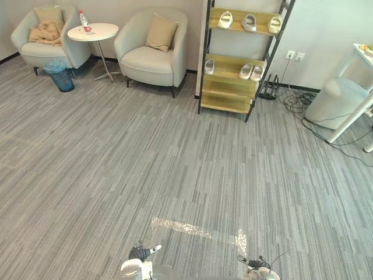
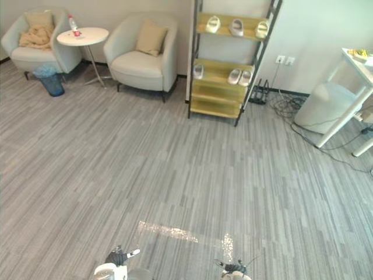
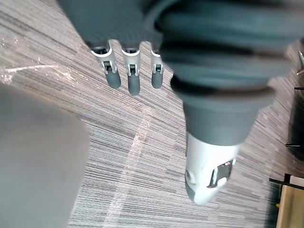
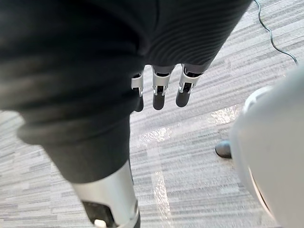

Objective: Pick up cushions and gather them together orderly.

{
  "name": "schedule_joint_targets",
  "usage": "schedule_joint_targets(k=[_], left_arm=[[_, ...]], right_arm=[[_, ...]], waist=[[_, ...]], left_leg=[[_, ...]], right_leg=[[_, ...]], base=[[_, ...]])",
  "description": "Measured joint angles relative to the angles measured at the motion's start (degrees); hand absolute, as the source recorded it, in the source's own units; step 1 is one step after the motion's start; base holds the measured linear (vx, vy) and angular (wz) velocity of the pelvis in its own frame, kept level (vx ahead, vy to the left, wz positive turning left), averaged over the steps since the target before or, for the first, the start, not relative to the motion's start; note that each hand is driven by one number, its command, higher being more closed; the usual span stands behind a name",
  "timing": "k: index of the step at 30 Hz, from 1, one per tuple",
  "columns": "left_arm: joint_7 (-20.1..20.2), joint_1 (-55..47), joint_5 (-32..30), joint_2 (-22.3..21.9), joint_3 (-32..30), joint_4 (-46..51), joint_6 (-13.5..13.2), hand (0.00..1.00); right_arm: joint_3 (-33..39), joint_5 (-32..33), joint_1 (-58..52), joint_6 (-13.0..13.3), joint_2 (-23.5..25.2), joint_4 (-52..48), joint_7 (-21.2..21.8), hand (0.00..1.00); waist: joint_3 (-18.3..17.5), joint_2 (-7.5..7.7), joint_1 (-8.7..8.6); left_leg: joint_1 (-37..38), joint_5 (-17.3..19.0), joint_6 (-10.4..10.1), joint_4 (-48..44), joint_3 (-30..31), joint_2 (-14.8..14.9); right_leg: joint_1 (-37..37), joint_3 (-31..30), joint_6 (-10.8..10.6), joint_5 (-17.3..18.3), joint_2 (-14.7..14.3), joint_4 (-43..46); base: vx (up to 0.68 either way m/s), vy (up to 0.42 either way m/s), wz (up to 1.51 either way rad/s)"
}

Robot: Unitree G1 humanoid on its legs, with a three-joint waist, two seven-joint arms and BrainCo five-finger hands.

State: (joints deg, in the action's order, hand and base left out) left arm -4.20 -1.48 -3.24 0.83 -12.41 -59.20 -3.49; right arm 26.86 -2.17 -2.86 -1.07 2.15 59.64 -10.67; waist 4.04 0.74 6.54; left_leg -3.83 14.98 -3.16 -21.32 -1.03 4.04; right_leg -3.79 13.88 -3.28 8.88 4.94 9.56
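My left robot hand [image 3: 133,78] hangs over the grey carpet [image 1: 175,175], fingers loose and straight, nothing in it. My right robot hand [image 4: 159,92] hangs the same way, released and empty. Far across the carpet, by the wall, a tan cushion [image 1: 161,32] leans upright in the right armchair [image 1: 148,61]. A second cushion [image 1: 49,14] sits in the left armchair [image 1: 41,52] behind a crumpled beige blanket [image 1: 45,33], with a small round desk [image 1: 108,34] between the chairs
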Motion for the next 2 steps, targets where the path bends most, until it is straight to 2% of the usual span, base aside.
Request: schedule_joint_targets(k=[2], left_arm=[[0.0,0.0,0.0,0.1,0.1,0.0,0.0,0.00]], right_arm=[[0.0,0.0,-0.4,0.0,-0.2,0.1,0.0,0.00]], waist=[[0.0,0.21,-0.01]], left_leg=[[0.1,-1.2,0.1,1.4,0.1,-0.7]], right_leg=[[-0.3,0.0,-0.1,-1.2,0.1,-1.9]], base=[[-0.03,-0.004,0.06]])
